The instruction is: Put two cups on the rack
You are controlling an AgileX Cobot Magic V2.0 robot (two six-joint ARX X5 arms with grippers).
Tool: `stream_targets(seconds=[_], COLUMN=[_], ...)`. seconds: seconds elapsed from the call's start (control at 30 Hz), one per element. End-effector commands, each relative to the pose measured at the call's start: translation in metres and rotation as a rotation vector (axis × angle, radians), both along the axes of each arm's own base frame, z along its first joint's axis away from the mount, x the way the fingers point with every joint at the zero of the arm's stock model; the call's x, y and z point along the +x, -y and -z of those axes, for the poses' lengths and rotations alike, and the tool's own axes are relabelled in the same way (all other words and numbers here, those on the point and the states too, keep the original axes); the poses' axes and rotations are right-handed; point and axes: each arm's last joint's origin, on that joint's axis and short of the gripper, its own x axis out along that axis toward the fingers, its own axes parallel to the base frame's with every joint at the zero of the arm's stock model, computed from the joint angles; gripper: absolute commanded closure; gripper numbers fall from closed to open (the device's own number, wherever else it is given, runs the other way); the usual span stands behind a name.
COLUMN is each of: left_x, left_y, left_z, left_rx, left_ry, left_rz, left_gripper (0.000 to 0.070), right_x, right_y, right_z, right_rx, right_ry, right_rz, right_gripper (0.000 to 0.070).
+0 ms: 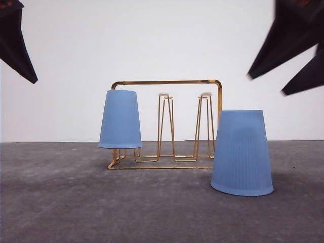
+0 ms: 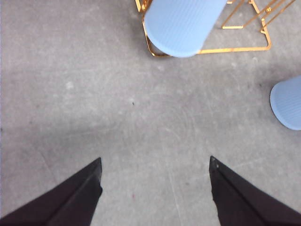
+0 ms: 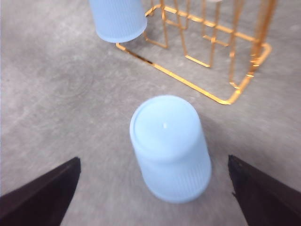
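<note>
One cup [image 3: 170,148] stands upturned below the right pincer's [image 3: 153,188] spread fingers.

light: even, bright — shadows: soft, faint | blur: right wrist view, motion-smeared

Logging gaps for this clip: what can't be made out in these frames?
- Prong under the racked cup: hidden by the cup itself in front view.
- The rack's upper part: cut off by the left wrist view's edge.
- Second cup: its rim on the table is soft with blur in right wrist view.
- Right gripper: blurred and cropped by the front view's corner.
- Left gripper: fingers cut off by the frame edge.
</note>
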Motion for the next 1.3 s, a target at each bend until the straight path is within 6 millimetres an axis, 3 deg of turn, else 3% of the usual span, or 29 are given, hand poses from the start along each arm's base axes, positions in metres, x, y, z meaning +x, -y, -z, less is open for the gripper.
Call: stream_targets(seconds=[0.0, 0.3, 0.53, 0.57, 0.7, 0.77, 0.93, 1.1, 1.27], left_x=[0.002, 0.002, 0.002, 0.002, 0.002, 0.002, 0.002, 0.002, 0.002], left_y=[0.001, 0.001, 0.001, 0.001, 0.002, 0.002, 0.002, 0.002, 0.002], left_z=[-0.004, -0.004, -0.004, -0.004, -0.004, -0.004, -0.004, -0.004, -0.004], left_rx=[-0.007, -0.025, -0.028, -0.028, -0.029, -0.029, -0.029, -0.029, -0.029], left_ry=[0.018, 0.001, 0.000, 0.001, 0.003, 0.006, 0.006, 0.006, 0.007], left_rz=[-0.001, -0.019, -0.022, -0.022, -0.022, -0.022, -0.022, -0.022, -0.022], left_gripper=[0.0282, 0.0282, 0.0282, 0.0282, 0.0282, 0.0282, 0.0282, 0.0282, 0.0282], right_x=[0.009, 0.047, 0.057, 0.057, 0.053, 0.051, 0.052, 0.060, 0.066], right_y=[-0.006, -0.022, -0.026, -0.026, -0.025, -0.024, -0.024, -0.026, -0.029], right_z=[0.004, 0.033, 0.058, 0.060, 0.062, 0.060, 0.031, -0.022, -0.073], right_rx=[0.007, 0.014, -0.019, -0.023, -0.033, -0.029, -0.044, -0.082, -0.096], right_ry=[-0.001, 0.021, -0.067, -0.080, -0.129, -0.148, -0.203, -0.242, -0.150], right_rz=[-0.004, -0.011, -0.010, -0.010, -0.009, 0.000, 0.010, 0.030, 0.074], right_gripper=[0.0060, 0.0061, 0.0093, 0.0110, 0.0315, 0.0358, 0.0359, 0.0359, 0.0358])
